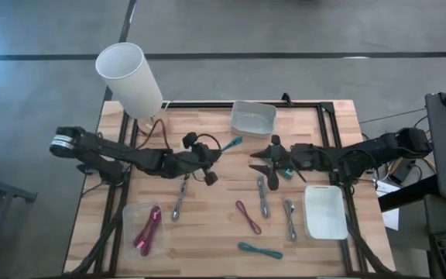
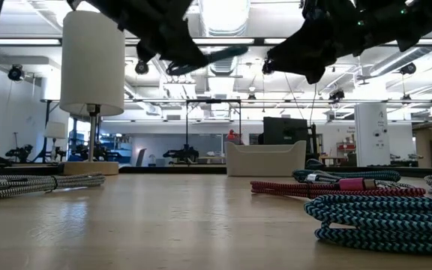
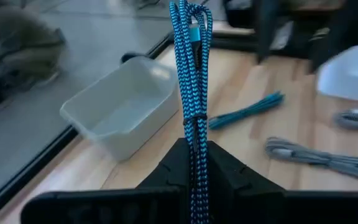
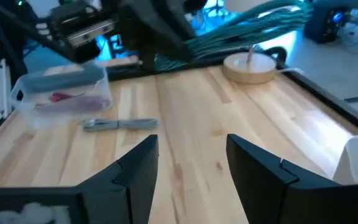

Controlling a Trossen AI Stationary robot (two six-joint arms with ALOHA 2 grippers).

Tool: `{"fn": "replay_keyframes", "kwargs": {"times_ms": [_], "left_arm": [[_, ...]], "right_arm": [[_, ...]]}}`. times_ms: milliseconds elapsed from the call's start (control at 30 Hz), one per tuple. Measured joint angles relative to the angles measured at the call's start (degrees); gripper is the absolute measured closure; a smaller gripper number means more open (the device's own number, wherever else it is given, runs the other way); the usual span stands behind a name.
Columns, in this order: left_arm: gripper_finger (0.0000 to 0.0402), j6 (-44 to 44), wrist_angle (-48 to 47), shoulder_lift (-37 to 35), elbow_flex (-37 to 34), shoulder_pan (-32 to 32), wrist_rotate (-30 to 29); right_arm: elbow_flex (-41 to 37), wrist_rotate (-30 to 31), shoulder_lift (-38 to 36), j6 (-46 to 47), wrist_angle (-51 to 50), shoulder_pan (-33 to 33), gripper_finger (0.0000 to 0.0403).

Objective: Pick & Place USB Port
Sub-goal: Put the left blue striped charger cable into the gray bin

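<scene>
Cable point(image 3: 190, 74), blue-teal and braided, clamped between the left gripper point(image 3: 193, 163) fingers and lifted clear of the table point(image 1: 215, 232), near the middle and a little toward the far side. Bundle end poking out toward the empty clear bin point(image 1: 254, 118) at the far edge, not yet over it. Looks like the carry step: pick done, placing still ahead. Next move probably calls for bringing the bundle to the table centre and handing it over to the right gripper. Right gripper point(image 4: 188, 163) hovering just right of centre, fingers apart, holding nothing. Other cables lying loose on the near half: grey ones point(image 1: 263, 195), a red one point(image 1: 248, 216), a teal one point(image 1: 259, 249). Open white box point(image 1: 325, 211) at near right; another bin point(image 1: 143, 229) at near left with a pink cable inside.
</scene>
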Motion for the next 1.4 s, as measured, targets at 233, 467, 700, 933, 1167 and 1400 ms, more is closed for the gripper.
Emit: {"fn": "replay_keyframes", "kwargs": {"times_ms": [233, 467, 700, 933, 1167, 1400], "left_arm": [[0.0374, 9.2, 21.1, 0.0, -5.7, 0.0, 15.0], [0.0375, 11.5, 29.0, 0.0, -8.8, 0.1, 16.1], [0.0374, 11.8, 29.6, 0.2, -9.3, 0.4, 16.5], [0.0374, 11.8, 29.5, 0.2, -9.5, 0.4, 16.6], [0.0375, 11.7, 29.5, 0.2, -10.7, 0.4, 16.5], [0.0375, 12.1, 31.3, 0.2, -11.5, 0.4, 15.6]], "right_arm": [[0.0, -5.3, 0.0, -1.0, 8.9, -0.8, 0.0216], [0.0, -5.5, 0.0, -1.8, 10.8, -0.8, 0.0216], [1.5, -6.1, 2.2, -3.4, 15.0, -0.8, 0.0216], [8.4, -6.5, 11.3, -6.6, 14.9, -0.7, 0.0216], [11.6, -7.2, 12.6, -8.1, 14.6, -0.7, 0.0216], [10.8, -7.3, 10.0, -7.7, 10.9, -0.7, 0.0234]]}}
